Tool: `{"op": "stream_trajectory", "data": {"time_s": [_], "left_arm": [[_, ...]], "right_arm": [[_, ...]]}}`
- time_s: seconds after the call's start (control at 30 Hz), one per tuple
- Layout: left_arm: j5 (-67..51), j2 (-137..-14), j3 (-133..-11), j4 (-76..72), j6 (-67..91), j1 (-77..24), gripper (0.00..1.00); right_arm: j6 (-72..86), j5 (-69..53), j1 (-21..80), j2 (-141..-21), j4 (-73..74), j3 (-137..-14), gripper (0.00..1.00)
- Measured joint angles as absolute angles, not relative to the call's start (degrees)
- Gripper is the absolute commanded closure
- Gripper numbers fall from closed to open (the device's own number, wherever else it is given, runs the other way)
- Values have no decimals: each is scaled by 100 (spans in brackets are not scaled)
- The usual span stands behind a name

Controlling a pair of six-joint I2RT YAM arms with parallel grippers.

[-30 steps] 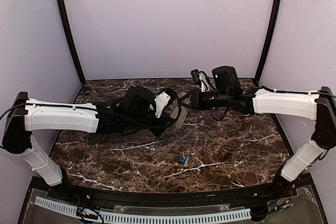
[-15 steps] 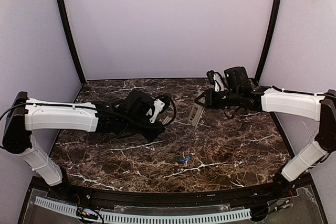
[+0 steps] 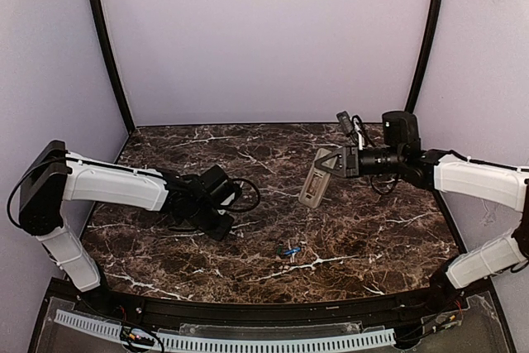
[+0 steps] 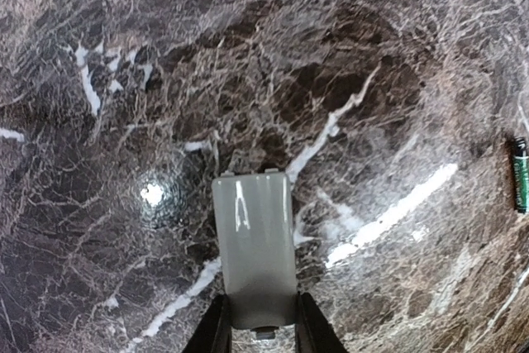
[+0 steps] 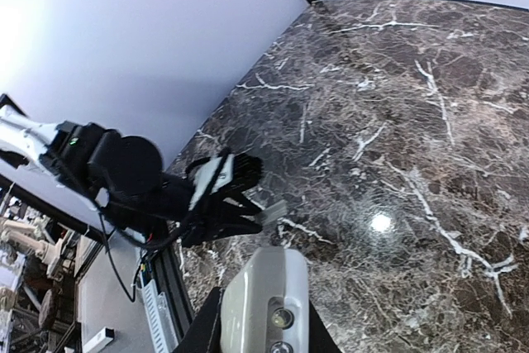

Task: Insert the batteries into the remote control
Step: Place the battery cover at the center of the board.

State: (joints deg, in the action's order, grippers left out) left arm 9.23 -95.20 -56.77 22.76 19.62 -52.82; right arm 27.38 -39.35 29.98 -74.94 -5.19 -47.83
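Observation:
My right gripper (image 3: 333, 163) is shut on the remote control (image 3: 313, 178) and holds it tilted above the table's middle right. In the right wrist view the remote's pale end (image 5: 266, 299) sticks out between the jaws of my right gripper (image 5: 258, 338). My left gripper (image 3: 220, 224) is low over the table at the left, shut on the small flat grey cover piece (image 4: 252, 245), which also shows in the right wrist view (image 5: 272, 209). Two batteries lie on the table in front, apart from both grippers. One shows at the right edge of the left wrist view (image 4: 519, 173).
The dark marble table (image 3: 372, 229) is walled by pale panels at the back and sides. The black front rail (image 3: 264, 307) runs along the near edge. The left arm's cables (image 3: 240, 196) loop beside its wrist.
The two grippers have drawn apart. My right gripper carried the remote to the right. My left gripper pulled back left and down toward the table with the grey cover piece.

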Motion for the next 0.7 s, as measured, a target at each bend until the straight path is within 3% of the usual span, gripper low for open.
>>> {"op": "stream_trajectory", "data": {"time_s": [0.17,0.27,0.33,0.43,0.57,0.7], "left_arm": [[856,-9771,-5618,2353,2067,-5227,83],[834,-9889,-5618,2346,2106,-5221,76],[834,-9894,-5621,2340,2128,-5221,65],[803,-9913,-5621,2346,2128,-5221,42],[738,-9911,-5627,2335,2119,-5214,21],[698,-9723,-5629,2364,2058,-5212,17]], "right_arm": [[2685,-4547,2995,-7155,-777,-4547,100],[2659,-4720,2995,-7067,-862,-4525,100],[2648,-4781,2995,-7059,-895,-4525,100],[2639,-4759,2995,-7059,-856,-4525,100],[2620,-4480,2993,-7061,-523,-4582,95],[2720,-4021,2989,-7059,-235,-4705,96]]}}
